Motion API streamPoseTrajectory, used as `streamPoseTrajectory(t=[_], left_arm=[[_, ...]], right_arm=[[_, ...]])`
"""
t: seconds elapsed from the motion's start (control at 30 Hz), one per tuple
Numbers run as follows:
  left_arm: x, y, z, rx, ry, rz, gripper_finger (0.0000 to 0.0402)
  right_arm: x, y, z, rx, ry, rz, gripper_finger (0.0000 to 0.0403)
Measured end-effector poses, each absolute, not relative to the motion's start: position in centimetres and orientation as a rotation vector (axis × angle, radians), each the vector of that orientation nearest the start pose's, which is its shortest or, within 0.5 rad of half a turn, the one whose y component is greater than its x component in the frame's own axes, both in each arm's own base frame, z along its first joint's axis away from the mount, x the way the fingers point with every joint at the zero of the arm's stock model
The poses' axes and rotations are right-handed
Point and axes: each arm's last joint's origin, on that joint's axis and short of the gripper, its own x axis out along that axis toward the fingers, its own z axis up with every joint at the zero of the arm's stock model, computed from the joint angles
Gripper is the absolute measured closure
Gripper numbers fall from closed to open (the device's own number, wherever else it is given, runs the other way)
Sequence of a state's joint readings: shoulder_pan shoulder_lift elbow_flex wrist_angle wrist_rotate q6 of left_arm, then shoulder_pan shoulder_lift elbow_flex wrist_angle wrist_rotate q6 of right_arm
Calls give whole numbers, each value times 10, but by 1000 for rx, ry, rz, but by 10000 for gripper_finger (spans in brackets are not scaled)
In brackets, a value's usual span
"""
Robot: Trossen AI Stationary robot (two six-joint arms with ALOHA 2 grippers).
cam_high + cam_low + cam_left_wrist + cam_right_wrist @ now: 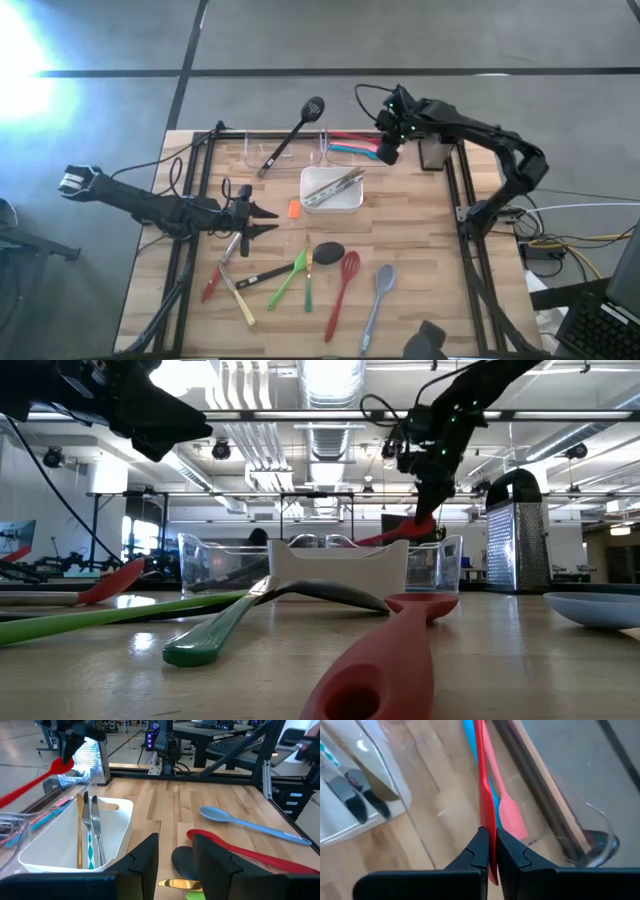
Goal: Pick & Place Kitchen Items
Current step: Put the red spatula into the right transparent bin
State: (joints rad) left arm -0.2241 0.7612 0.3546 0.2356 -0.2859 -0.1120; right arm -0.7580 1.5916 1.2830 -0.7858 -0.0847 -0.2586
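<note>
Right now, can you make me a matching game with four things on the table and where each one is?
Things:
1. black slotted spoon
2. red utensil
3. knives
4. blue spoon

Places:
A. lying on the bare wood near the front edge
B. pinched in the right hand
C. leaning out of a clear bin
D. inside the white dish

Pairs: 1-C, 2-B, 3-D, 4-A

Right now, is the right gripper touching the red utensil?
Touching. The right wrist view shows the right gripper shut on the red utensil's head, fingers pressed against both sides above the clear bin.
</note>
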Motion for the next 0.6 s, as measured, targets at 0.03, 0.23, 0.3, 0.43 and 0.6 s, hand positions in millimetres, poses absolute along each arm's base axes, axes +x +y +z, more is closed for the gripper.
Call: streamPoseTrajectory(t=[0.03,0.23,0.3,0.43,0.6], left_arm=[[169,-30,228,-68,162,71,278],[169,-30,227,-68,163,70,278],[169,-30,227,-68,163,70,278],[169,-30,227,-68,163,70,278],[169,-30,227,-68,164,71,278]], right_arm=[[236,-222,261,231,1081,-463,394],[240,-234,235,267,1150,-451,394],[242,-236,228,275,1169,-443,394],[245,-239,216,282,1191,-431,394],[246,-244,204,295,1188,-425,394]])
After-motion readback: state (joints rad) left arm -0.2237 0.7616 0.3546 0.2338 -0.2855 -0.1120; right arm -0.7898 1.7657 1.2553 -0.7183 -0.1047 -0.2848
